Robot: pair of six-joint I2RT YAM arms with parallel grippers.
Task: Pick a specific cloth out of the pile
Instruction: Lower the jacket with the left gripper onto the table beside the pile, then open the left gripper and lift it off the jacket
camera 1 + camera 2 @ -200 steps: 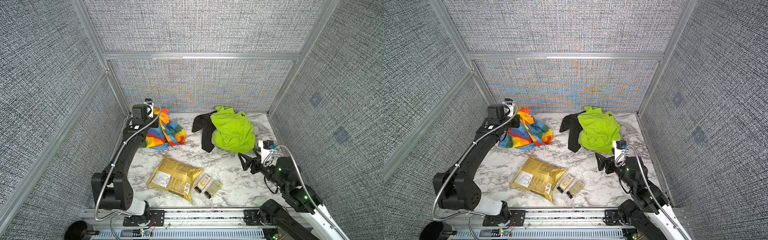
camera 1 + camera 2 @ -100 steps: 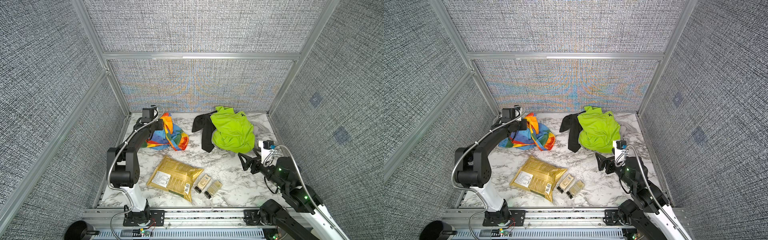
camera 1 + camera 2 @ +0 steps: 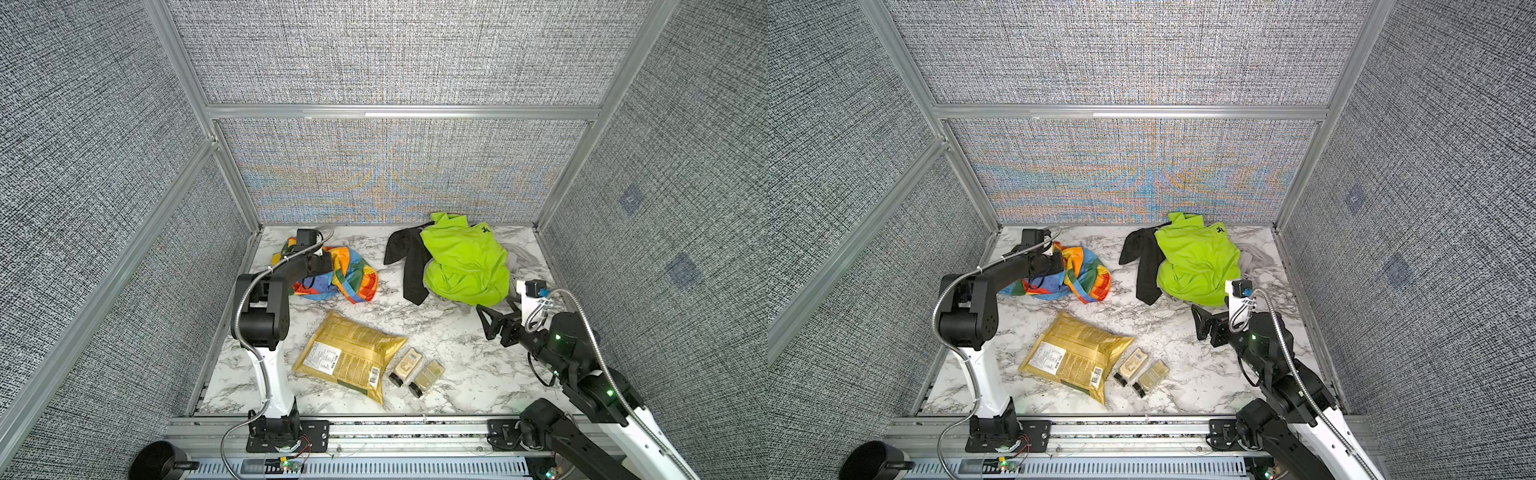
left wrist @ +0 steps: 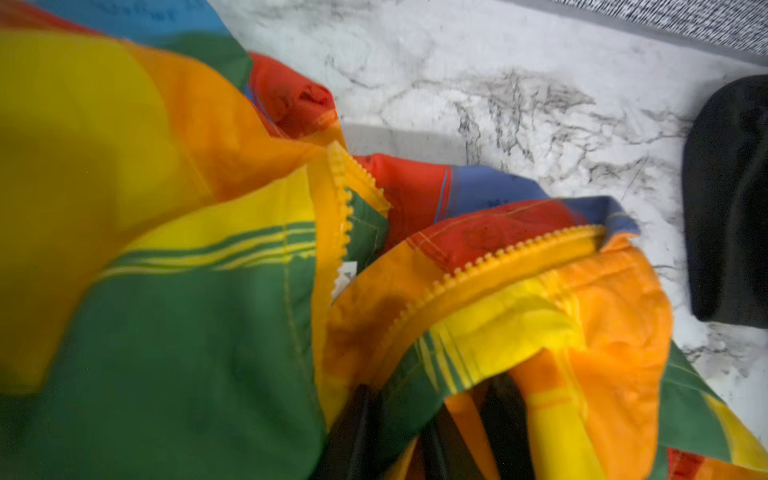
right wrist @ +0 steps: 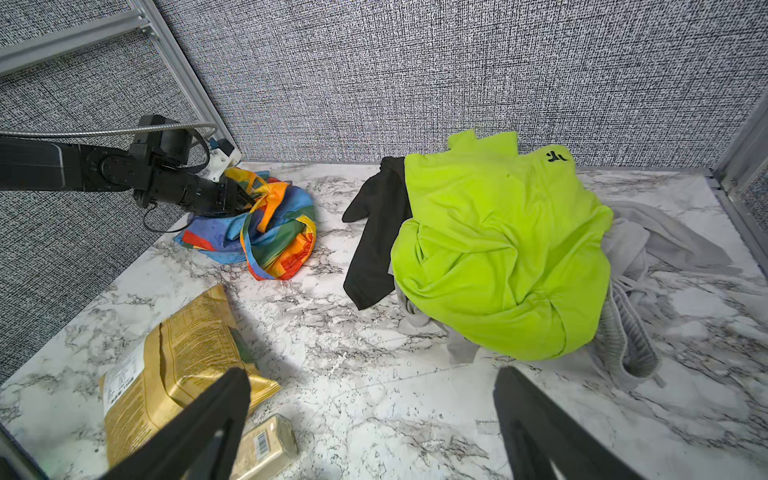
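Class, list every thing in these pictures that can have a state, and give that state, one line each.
cloth: crumpled on the table, apart from the pile, zip undone.
pile: heaped, lime-green shirt on top, black garment trailing out at its side.
left gripper: buried in the cloth; grip unclear.
right gripper: open, empty.
gold pouch: lying flat.
two small bottles: lying on their sides, caps on.

grey woven wall panels [image 3: 374, 62] in aluminium frame [image 3: 399, 111], white marble-veined tabletop [image 3: 461, 332], even light
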